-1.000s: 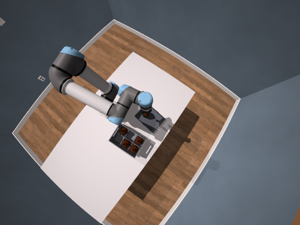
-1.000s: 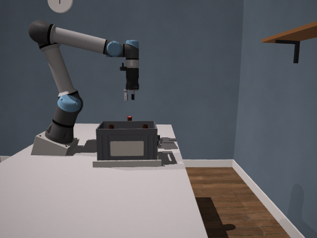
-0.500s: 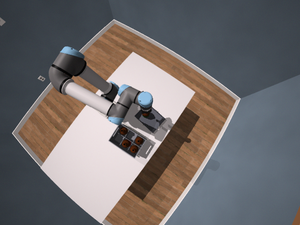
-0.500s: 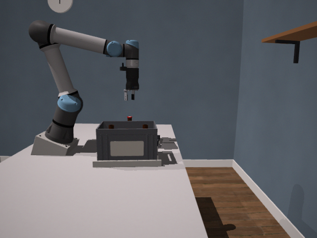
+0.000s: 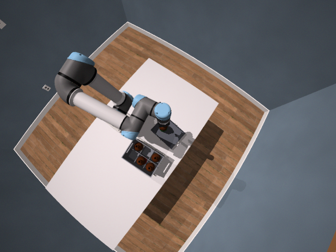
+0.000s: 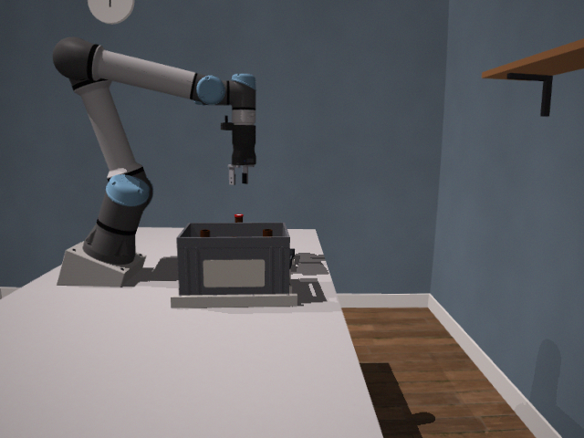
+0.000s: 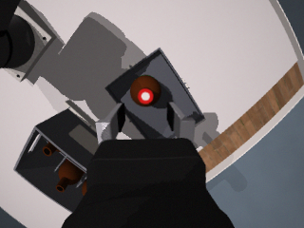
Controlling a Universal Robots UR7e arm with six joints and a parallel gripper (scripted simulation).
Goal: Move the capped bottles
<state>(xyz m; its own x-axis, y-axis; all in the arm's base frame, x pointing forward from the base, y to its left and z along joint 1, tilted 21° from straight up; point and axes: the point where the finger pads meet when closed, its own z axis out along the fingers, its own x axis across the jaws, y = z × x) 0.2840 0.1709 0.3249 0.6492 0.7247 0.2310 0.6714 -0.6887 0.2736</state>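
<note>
A dark grey crate (image 5: 143, 158) stands on the white table and holds several brown bottles (image 5: 140, 160); I cannot tell which of them carry caps. Two of their necks show over the crate's rim (image 6: 203, 233). Behind the crate lies the dark tray (image 5: 168, 134). One brown bottle with a red cap (image 7: 144, 95) stands upright on the tray (image 7: 161, 99); its cap also shows behind the crate (image 6: 238, 217). My gripper (image 6: 238, 178) hangs straight above that bottle, well clear of it, open and empty. In the wrist view its fingers frame the cap.
The arm's base (image 6: 96, 265) stands at the table's left, beside the crate. A flat pale slab (image 6: 233, 300) lies along the crate's front side. The table edge (image 6: 346, 329) runs close to the right of crate and tray. A shelf (image 6: 537, 63) hangs on the right wall.
</note>
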